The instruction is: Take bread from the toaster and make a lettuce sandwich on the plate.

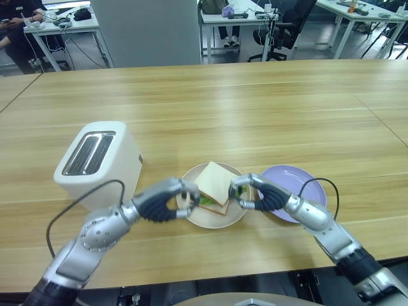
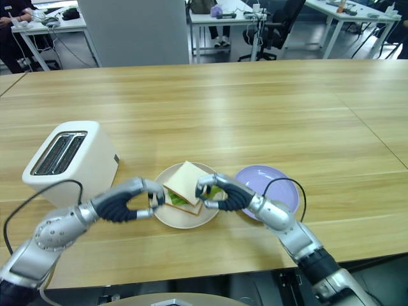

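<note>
On the beige plate (image 1: 220,220): sandwich (image 1: 214,181) with white bread on top, lettuce (image 1: 207,201) showing at its near edge.
Left hand (image 1: 159,203): above the plate's left side, fingers half open, empty.
Right hand (image 1: 264,196): fingers half open above the sandwich's right edge.
Toaster (image 1: 95,162): white, upright, left of the plate, behind the left arm.
Purple plate (image 1: 293,178): just right of the beige one, partly under the right wrist.
Table (image 1: 223,108): light wood.
</note>
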You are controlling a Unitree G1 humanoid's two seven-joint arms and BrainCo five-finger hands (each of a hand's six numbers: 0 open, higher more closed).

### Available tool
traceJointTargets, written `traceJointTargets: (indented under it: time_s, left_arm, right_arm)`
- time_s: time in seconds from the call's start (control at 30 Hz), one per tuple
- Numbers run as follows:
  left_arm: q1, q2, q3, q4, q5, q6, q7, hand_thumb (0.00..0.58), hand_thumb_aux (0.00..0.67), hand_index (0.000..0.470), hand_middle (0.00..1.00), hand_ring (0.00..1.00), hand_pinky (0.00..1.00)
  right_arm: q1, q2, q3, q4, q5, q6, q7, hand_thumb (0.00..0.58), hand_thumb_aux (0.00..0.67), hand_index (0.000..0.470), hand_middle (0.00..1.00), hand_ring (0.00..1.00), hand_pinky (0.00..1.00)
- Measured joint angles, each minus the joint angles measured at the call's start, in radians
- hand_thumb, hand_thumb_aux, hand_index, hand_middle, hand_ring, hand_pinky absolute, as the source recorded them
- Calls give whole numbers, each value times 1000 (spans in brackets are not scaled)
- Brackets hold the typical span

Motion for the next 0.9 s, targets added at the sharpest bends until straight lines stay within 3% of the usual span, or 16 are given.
traceJointTargets:
  time_s: [0.2,0.37,0.53,0.7,0.77,0.8,0.83,0.87,0.9]
  left_arm:
    - [30,8,-129,54,188,93,-94,580,670,460,1000,1000,1000]
    - [-13,-36,-195,115,346,136,-97,580,670,460,1000,1000,1000]
    - [-205,-115,-238,263,515,167,-27,580,670,460,1000,1000,1000]
    - [-439,-185,-267,522,776,274,206,580,670,460,1000,1000,1000]
    - [-503,-212,-278,629,881,310,381,576,615,422,1000,1000,1000]
    - [-529,-224,-270,664,921,324,498,554,528,363,1000,1000,1000]
    - [-543,-231,-254,661,935,324,593,489,405,278,1000,1000,1000]
    - [-548,-231,-233,637,941,321,664,489,405,278,1000,1000,1000]
    - [-547,-225,-211,607,941,315,711,436,336,231,1000,1000,1000]
  right_arm:
    - [58,-26,64,-3,-201,47,110,580,670,460,1000,1000,1000]
    - [17,30,114,81,-391,73,118,580,670,460,1000,1000,1000]
    - [-168,137,157,256,-627,89,-26,580,670,460,1000,1000,1000]
    - [-370,276,205,505,-911,203,-418,580,670,460,1000,1000,1000]
    - [-413,292,204,558,-1002,253,-639,580,670,460,1000,1000,1000]
    - [-438,293,191,558,-1028,266,-744,580,670,460,1000,1000,1000]
    - [-452,290,172,547,-1042,270,-819,580,670,460,1000,1000,1000]
    - [-463,284,153,527,-1044,268,-870,580,670,460,1000,1000,1000]
    - [-468,277,138,509,-1043,261,-900,580,670,460,1000,1000,1000]
